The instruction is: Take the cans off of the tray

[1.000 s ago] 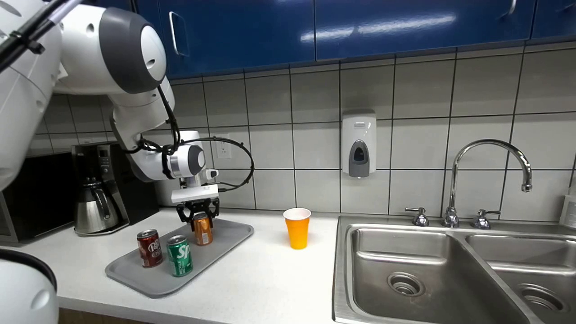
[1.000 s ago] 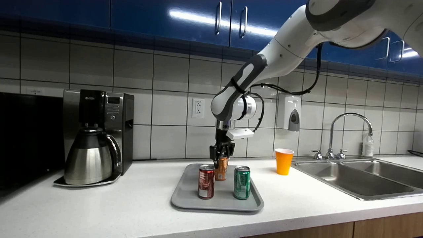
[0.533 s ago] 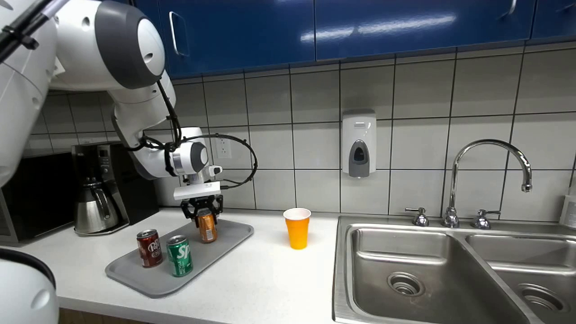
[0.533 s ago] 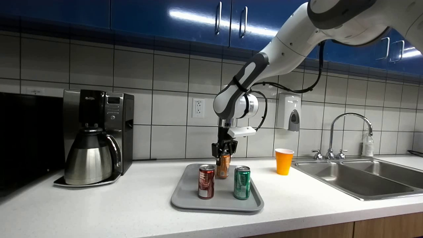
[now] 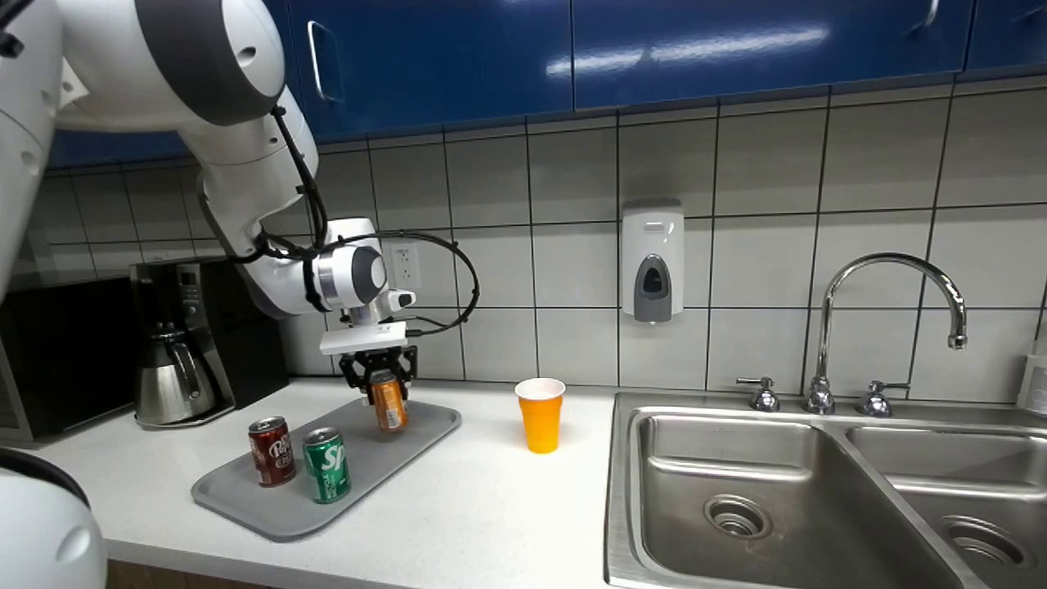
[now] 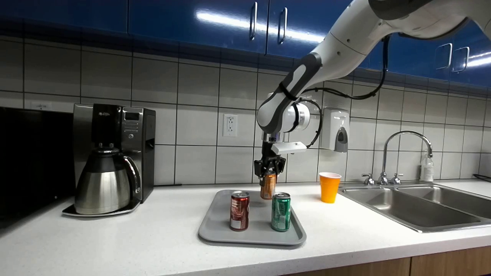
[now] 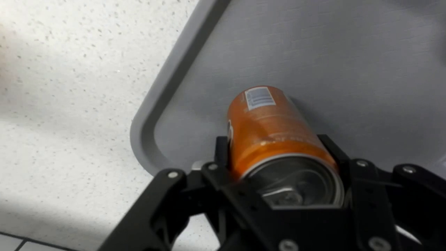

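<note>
In the wrist view my gripper (image 7: pixel 273 143) is shut on the orange can (image 7: pixel 268 122), one black finger (image 7: pixel 221 150) against each side. The orange can (image 5: pixel 389 405) hangs slightly tilted, seemingly just above the far part of the grey tray (image 5: pixel 368 462) in both exterior views. Nearer the tray's front stand the dark red can (image 6: pixel 239 212) and the green can (image 6: pixel 281 212), upright and apart from each other. In the wrist view the tray's rounded corner (image 7: pixel 143 139) lies left of the held can. Neither of those two standing cans shows there.
A yellow-orange cup (image 5: pixel 540 421) stands on the white counter (image 5: pixel 491 507) between tray and sink. The steel sink (image 5: pixel 620 507) lies beyond it. A coffee maker with a steel carafe (image 6: pixel 103 188) stands on the tray's other side. Tiled wall (image 6: pixel 197 165) closes off the back.
My gripper has carried the orange can up and to the right in both exterior views, clear of its earlier spot. The red and green cans, tray and cup have stayed put.
</note>
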`<state>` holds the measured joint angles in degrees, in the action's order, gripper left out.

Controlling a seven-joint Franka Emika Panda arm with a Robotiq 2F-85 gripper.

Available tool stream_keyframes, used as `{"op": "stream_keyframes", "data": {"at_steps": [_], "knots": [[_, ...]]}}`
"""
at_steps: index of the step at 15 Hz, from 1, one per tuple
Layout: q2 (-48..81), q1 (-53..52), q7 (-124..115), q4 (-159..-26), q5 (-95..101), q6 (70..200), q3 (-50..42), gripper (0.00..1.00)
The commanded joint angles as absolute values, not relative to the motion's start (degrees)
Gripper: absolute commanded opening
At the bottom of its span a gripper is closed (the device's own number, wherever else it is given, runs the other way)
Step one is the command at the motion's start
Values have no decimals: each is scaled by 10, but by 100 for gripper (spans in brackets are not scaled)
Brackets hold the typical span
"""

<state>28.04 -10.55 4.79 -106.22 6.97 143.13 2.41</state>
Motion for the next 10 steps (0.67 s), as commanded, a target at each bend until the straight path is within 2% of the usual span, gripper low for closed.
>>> {"op": "stream_keyframes", "data": {"at_steps": [1, 10], "knots": [[227, -100, 10, -1119, 90, 1452, 10, 38], [185, -74, -12, -1180, 95, 1471, -28, 38]]}}
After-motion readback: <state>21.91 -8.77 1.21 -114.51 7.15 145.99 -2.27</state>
